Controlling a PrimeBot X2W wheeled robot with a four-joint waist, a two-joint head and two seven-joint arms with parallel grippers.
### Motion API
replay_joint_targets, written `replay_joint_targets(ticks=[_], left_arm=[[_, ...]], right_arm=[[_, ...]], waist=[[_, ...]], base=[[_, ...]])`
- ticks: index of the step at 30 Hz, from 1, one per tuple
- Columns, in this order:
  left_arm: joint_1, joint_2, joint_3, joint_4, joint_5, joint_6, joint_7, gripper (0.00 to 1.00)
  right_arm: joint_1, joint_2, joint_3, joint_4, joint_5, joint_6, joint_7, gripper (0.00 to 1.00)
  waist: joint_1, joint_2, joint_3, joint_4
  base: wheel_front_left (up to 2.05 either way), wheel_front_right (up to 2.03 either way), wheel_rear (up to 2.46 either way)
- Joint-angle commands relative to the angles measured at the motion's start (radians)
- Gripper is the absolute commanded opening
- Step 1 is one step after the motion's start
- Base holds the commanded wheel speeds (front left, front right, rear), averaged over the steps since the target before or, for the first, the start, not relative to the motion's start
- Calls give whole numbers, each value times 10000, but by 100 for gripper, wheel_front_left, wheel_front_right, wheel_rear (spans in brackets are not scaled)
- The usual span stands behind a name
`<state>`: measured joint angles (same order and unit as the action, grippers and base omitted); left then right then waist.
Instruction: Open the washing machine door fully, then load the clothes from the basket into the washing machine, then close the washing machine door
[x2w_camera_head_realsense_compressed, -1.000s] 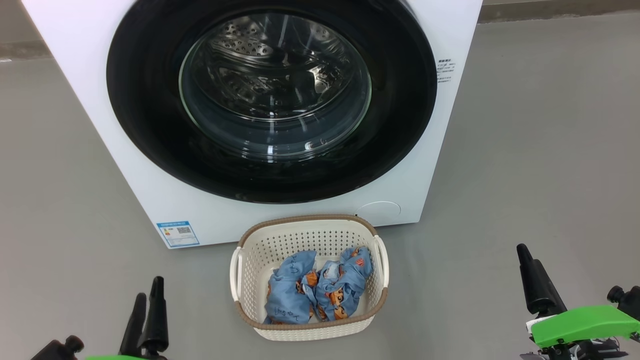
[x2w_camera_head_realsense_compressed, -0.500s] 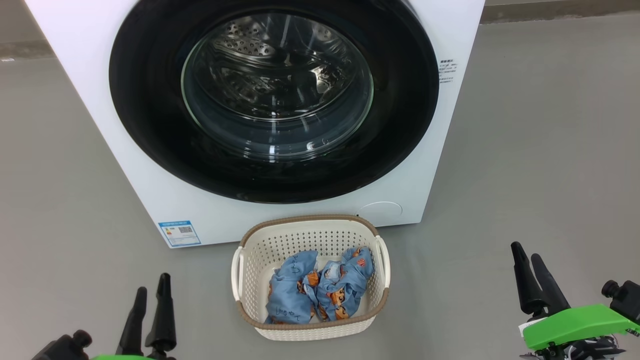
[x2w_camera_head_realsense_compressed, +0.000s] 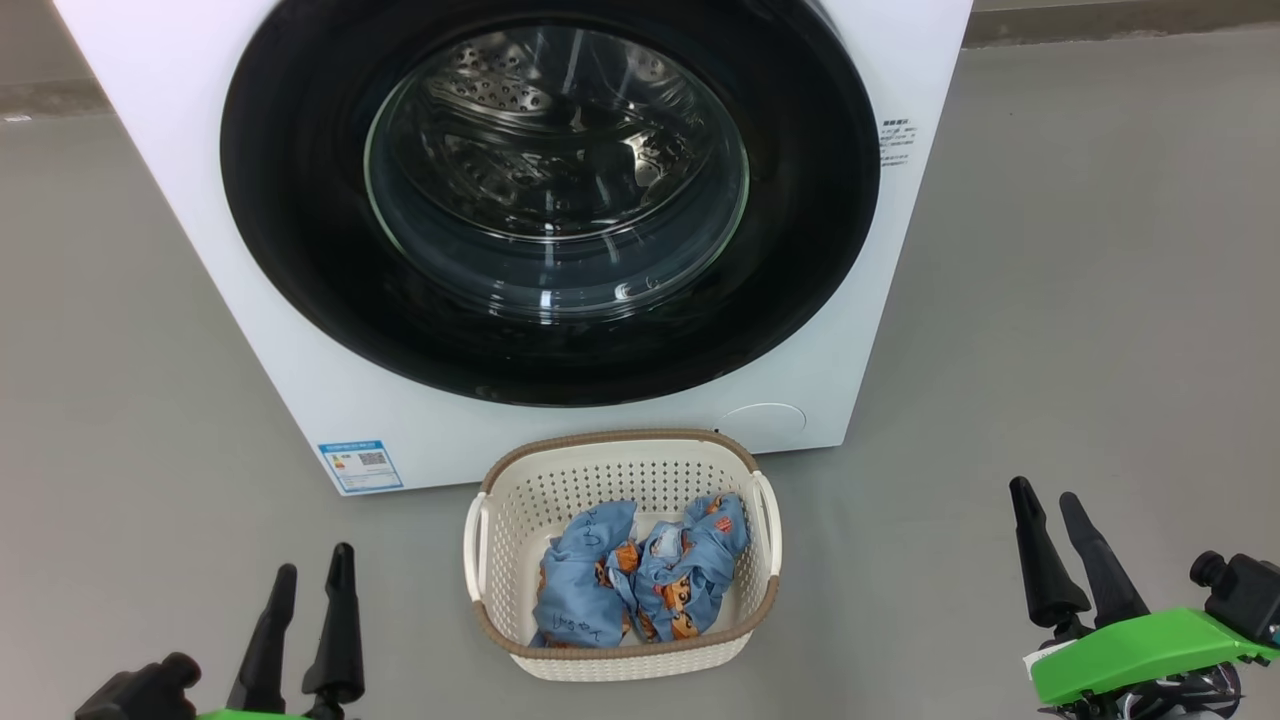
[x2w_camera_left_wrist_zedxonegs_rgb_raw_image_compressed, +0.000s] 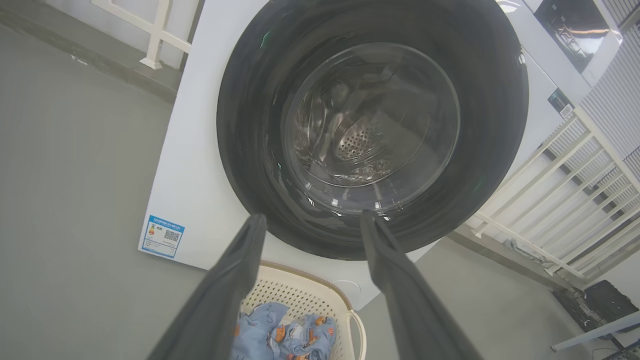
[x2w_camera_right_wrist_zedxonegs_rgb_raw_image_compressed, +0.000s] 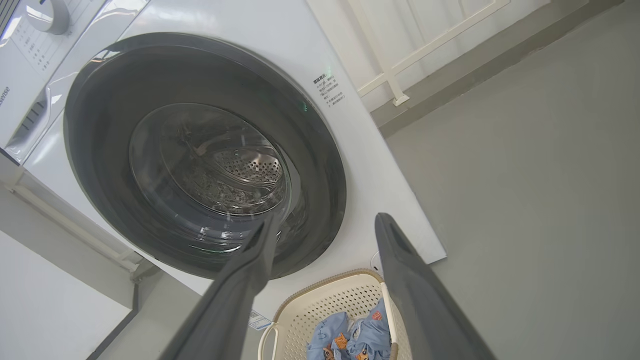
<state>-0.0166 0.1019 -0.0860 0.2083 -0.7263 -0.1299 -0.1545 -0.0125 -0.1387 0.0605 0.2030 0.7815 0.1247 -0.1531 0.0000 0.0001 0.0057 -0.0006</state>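
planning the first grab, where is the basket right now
In the head view, the basket sits on the floor at lower centre, just in front of the washing machine, below its closed door.

Left claw (x2w_camera_head_realsense_compressed: 315, 560), right claw (x2w_camera_head_realsense_compressed: 1044, 490) — black tapered fingers (x2w_camera_head_realsense_compressed: 1040, 570), green shells (x2w_camera_head_realsense_compressed: 1140, 655)

Light-blue clothes (x2w_camera_head_realsense_compressed: 640, 575), orange prints; cream basket (x2w_camera_head_realsense_compressed: 520, 500).

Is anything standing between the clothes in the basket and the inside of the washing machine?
Yes: the washing machine door is shut, closing the washing machine. The clothes lie in the basket on the floor before it. Nothing visible stands between the left gripper or the right gripper and that door.
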Motion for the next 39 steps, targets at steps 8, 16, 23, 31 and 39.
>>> replay_joint_targets(ticks=[8, 16, 23, 31, 39], left_arm=[[-314, 285, 111, -394, 1190, -6, -366, 100], [-309, 344, 92, -430, 2052, -7, -572, 100], [-271, 350, 131, -466, 2821, -7, -779, 100], [-310, 385, 205, -428, 3828, -8, -1014, 100], [-358, 287, 392, -255, 4130, -8, -1073, 100]], right_arm=[[-189, -298, 326, -373, -935, 48, -381, 100], [-181, -371, 420, -383, -1522, 52, -587, 100], [-150, -442, 544, -451, -2189, 55, -793, 100], [-112, -502, 593, -536, -2914, 59, -1028, 100], [-58, -504, 517, -524, -3110, 60, -1087, 100]], waist=[[0, -1, 34, -31], [0, -1, 54, -75], [0, -1, 31, -123], [0, -1, 32, -171], [0, -1, 76, -153]], base=[[0, 0, 0], [0, 0, 0], [0, 0, 0], [0, 0, 0], [0, 0, 0]])
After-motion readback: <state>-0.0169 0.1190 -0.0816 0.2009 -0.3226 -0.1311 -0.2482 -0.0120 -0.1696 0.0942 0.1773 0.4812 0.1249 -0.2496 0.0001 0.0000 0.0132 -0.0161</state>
